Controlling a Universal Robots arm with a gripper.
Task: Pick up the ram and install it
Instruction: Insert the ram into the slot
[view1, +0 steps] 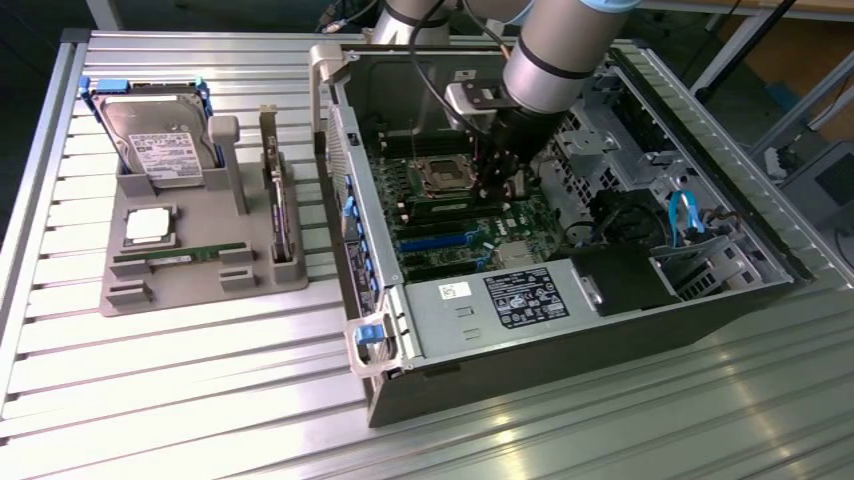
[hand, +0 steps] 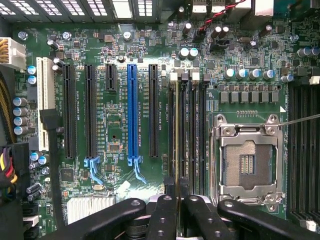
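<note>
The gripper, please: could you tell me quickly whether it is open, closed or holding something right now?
The gripper: closed on the ram, a thin stick seen edge-on at the memory slots.

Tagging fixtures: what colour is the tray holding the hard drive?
The tray is grey-beige, best seen in the exterior view.

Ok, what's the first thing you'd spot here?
The big grey robot arm reaches down into the open computer case. Its claw pinches the thin green ram, seen edge-on and lined up with a memory slot beside the empty processor socket. On the exterior view's left, a hard drive stands in a grey tray.
</note>
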